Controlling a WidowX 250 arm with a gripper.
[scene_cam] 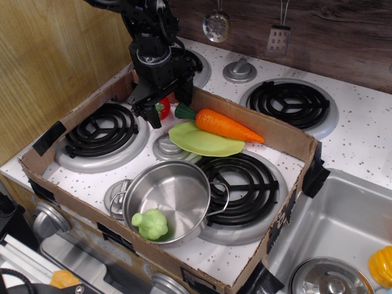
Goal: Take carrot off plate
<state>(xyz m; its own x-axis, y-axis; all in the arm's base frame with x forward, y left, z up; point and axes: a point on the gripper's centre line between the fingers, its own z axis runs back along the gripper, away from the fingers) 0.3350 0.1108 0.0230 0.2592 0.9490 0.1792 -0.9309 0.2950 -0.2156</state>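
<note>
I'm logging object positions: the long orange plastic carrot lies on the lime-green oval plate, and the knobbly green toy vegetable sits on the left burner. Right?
Not quite. The knobbly green toy vegetable sits inside the steel pot, as the observation.image view shows. The long orange plastic carrot does lie on the lime-green oval plate.

Glossy plastic carrot [228, 124], shiny steel pot [166, 201]

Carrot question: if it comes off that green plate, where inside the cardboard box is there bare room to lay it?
The front-left burner is bare, as is the right half of the burner beside the pot. It is crowded around the plate, where the carrot, the gripper and a red toy sit close.
</note>
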